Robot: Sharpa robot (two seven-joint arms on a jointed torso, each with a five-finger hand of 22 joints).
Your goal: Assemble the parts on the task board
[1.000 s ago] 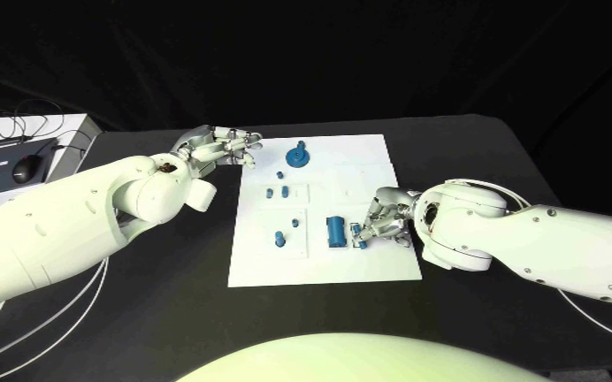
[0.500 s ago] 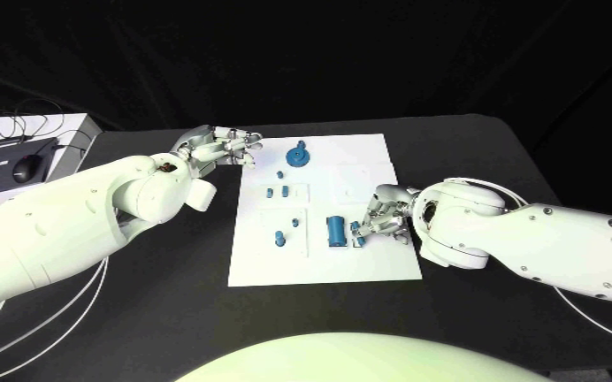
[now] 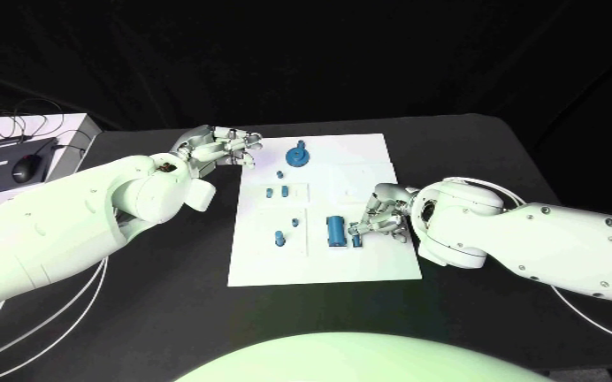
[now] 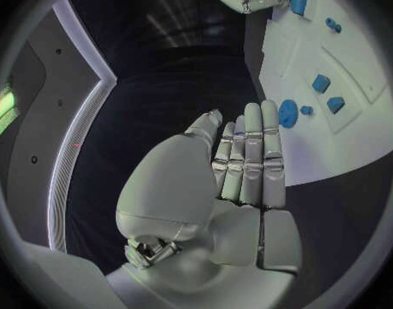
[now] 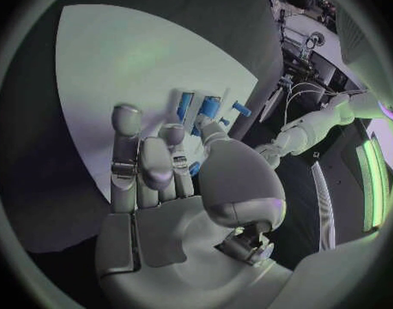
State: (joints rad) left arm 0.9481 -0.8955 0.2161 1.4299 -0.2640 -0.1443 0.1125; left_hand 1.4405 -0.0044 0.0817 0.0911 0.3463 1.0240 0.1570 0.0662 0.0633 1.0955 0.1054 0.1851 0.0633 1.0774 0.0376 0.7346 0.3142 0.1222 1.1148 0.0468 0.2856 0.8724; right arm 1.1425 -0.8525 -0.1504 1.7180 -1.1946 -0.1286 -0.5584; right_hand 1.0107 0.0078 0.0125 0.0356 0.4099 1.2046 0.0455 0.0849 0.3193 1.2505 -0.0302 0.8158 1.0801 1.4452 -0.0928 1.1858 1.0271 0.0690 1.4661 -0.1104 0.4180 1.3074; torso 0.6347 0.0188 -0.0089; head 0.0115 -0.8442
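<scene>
The white task board (image 3: pixel 363 156) lies mid-table with several blue parts on it: a round gear (image 3: pixel 297 156) at the far end, small pegs (image 3: pixel 279 192) in the middle, and a larger block (image 3: pixel 335 232) near the front. My right hand (image 3: pixel 383 212) is over the board's right edge beside the block. It is over a small blue part (image 3: pixel 357 240) lying on the board, with nothing between thumb and fingers, as is also seen in the right wrist view (image 5: pixel 194 167). My left hand (image 3: pixel 219 145) hovers off the board's far left corner, fingers straight and side by side (image 4: pixel 244 161), holding nothing. The gear (image 4: pixel 288 113) lies just past its fingertips.
A grey box (image 3: pixel 45 139) with cables stands at the table's left edge, and white cables (image 3: pixel 51 311) hang by my left arm. The black table (image 3: pixel 472 152) spreads to the right of the board.
My right hand has edged slightly toward the blue block. The left hand has not moved.
</scene>
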